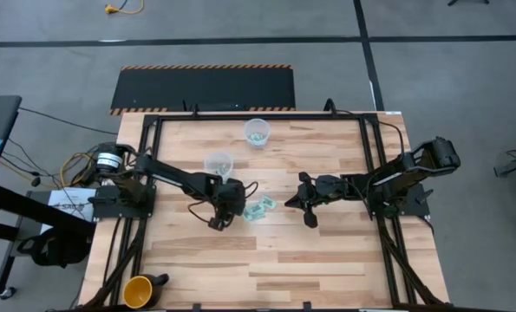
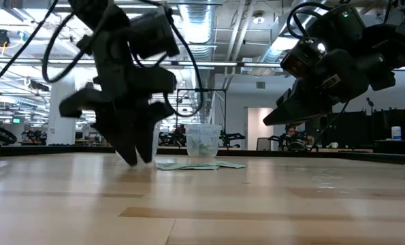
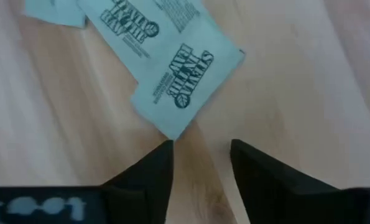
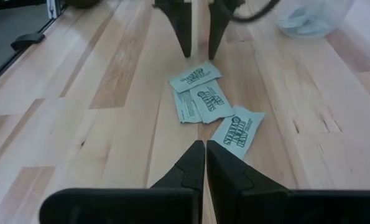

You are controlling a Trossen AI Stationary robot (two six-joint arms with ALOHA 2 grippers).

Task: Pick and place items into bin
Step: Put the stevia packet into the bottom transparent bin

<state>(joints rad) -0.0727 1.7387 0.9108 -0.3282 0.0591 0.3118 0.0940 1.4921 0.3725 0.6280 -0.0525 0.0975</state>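
Observation:
Several mint-green and white packets lie flat in a loose cluster on the wooden table, also in the high view and the left wrist view. My left gripper is open and points down, just left of the cluster, low over the table. One fingertip stands at the corner of the nearest packet; I cannot tell whether it touches. My right gripper is shut and hovers right of the packets, above the table. A clear cup holds more packets.
A second clear cup stands just beyond my left arm, near the table's middle. A yellow mug sits at the near left corner. A dark frame runs along the table's edges. Bare wood lies near of the packets.

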